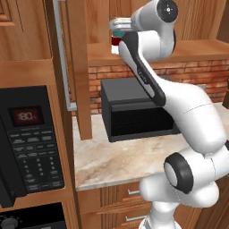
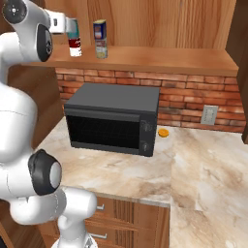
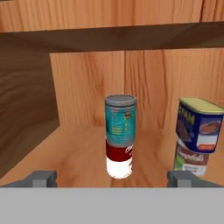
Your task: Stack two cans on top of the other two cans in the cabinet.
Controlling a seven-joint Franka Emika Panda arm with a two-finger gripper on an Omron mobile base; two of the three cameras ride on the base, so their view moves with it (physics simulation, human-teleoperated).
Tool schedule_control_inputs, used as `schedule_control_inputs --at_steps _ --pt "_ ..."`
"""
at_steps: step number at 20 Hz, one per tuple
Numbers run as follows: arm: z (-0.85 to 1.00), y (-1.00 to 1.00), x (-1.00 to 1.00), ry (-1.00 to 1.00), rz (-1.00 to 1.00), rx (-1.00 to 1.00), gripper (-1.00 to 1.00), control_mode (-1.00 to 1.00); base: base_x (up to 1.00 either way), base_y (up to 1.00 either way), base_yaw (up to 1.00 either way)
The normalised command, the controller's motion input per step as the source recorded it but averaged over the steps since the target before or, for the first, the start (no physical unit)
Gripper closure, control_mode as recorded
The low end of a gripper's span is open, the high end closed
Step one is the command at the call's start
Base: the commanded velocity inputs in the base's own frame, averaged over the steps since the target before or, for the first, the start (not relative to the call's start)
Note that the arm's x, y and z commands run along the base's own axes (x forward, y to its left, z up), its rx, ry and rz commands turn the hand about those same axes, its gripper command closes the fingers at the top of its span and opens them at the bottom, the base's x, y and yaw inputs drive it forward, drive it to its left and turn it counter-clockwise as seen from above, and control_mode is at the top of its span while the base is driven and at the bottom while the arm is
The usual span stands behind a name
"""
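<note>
A marble-look counter (image 2: 193, 164) is running beneath a red brick backsplash (image 2: 193, 97), with a black microwave box (image 2: 114, 118) sitting on it and a small orange object (image 2: 163, 132) lying just beside its right end. Above, the cabinet (image 2: 160, 58) is presenting its thick wooden shelf, and its tall door (image 1: 80, 67) with the silver bar handle (image 1: 62, 58) is standing open in the left base view. That view is also showing a built-in black oven panel (image 1: 29, 138) at the left, while the arm is hiding most of the cans.

The hand view is giving the clearest account: the teal can (image 3: 120, 118) is standing upright on the red-and-white can (image 3: 119, 159), and the dark blue and yellow can (image 3: 199, 124) is sitting on the greenish-beige can (image 3: 191, 159), appearing slightly tilted. Some label print is clear enough to read. The right stack is partly cut off.

The gripper (image 3: 113, 178) is standing wide open, holding nothing, its fingertips (image 3: 41, 178) apart from both stacks.
</note>
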Motion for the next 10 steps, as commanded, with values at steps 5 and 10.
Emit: schedule_control_inputs --at_steps 5,10 --pt "0.0 -0.49 -0.96 -0.04 0.0 0.0 -1.0 -1.0 0.0 0.0 0.0" --pt "-0.01 -0.65 -0.79 0.0 0.01 0.0 -1.0 -1.0 0.0 0.0 0.0"
